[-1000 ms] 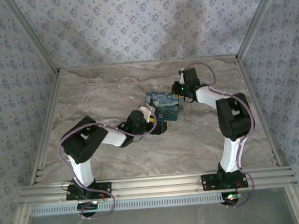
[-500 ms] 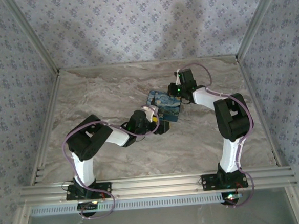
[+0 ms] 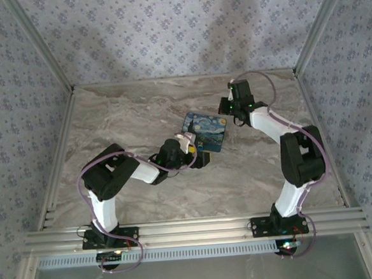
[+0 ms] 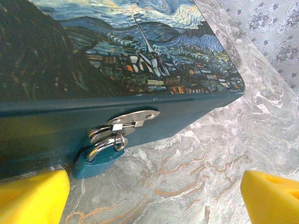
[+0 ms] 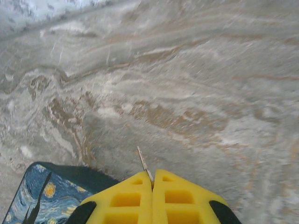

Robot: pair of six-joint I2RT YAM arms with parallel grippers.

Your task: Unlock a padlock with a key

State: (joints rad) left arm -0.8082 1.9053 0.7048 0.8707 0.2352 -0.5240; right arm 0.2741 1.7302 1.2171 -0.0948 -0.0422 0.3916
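Right end effector (image 5: pixel 152 179) is pinched fully together on the key (image 5: pixel 144 164), whose thin blade pokes out from between the yellow pads. Over the last second I watched this arm lean in over the far edge of the painted box (image 3: pixel 206 130), then draw back. The key now hangs over bare bench (image 5: pixel 196 93), just off the box's far right corner. Left end effector (image 4: pixel 149 200) stands wide and holds nothing. It has narrowed a touch from its widest, and its pads flank the box side that faces its own arm. The padlock (image 4: pixel 98 161) hangs on that side from the hasp (image 4: pixel 133 119), with its shackle through the loop and its body resting on the bench. I judge the key is on the wrong side of the box for the keyway, so the insertion is not yet begun.
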